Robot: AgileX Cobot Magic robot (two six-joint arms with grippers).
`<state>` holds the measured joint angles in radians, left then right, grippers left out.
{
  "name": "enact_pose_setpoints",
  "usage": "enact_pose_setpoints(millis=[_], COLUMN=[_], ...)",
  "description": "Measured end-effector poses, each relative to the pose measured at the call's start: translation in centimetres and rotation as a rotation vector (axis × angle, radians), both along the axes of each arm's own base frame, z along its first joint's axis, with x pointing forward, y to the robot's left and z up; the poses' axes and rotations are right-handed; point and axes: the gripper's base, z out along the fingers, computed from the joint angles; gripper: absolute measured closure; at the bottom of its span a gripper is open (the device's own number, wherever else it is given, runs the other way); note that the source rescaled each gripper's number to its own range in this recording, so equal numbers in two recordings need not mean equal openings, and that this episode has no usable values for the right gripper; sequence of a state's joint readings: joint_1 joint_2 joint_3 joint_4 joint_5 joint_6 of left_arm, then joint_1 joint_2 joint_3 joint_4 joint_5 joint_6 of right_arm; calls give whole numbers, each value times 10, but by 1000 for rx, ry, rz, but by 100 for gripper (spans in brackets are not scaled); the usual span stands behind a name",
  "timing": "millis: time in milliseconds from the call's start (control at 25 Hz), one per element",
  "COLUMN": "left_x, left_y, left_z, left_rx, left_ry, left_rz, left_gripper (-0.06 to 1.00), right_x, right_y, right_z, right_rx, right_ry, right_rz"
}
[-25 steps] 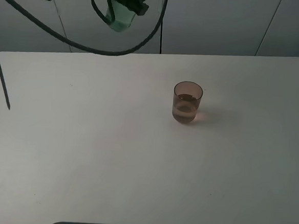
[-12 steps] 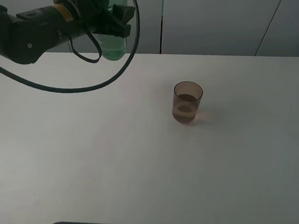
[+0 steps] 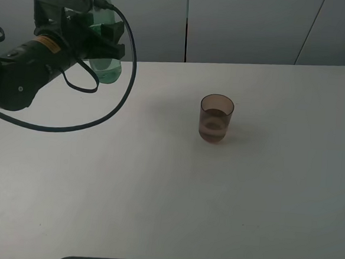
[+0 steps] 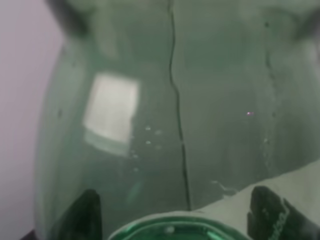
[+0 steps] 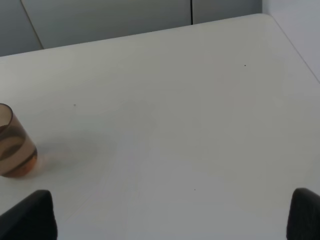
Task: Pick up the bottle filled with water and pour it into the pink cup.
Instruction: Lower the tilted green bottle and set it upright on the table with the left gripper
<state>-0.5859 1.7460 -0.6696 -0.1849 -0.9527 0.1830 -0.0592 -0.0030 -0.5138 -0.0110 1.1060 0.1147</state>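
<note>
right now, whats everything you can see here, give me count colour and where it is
bottle: 1, see-through green, upright at the far left of the table, gripped; cannot tell whether it touches the tabletop
cup: 1, brownish pink, standing on the table right of the middle, some liquid in it
table: 1, white, fills most of the high view
wall: 1, grey panels, behind the table
left arm: 1, black, far left over the table
cable: 1, black, loops out from the left arm
left gripper: 1, black, shut on the bottle
right gripper: 1, black, open, shows only in its own wrist view
</note>
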Motion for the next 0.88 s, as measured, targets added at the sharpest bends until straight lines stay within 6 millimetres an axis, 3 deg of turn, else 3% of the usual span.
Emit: enact_pose_setpoints(millis=[280, 880], left_x=[20, 41], left_y=[25, 67], left_z=[-33, -79], left_rx=[2, 9], left_ry=[86, 114], left_rz=[110, 259], left_gripper=[94, 94], right_x=[0, 0], right_y=[0, 0], right_z=[0, 0], right_rx=[0, 0], right_ry=[0, 0], right_rz=[0, 0])
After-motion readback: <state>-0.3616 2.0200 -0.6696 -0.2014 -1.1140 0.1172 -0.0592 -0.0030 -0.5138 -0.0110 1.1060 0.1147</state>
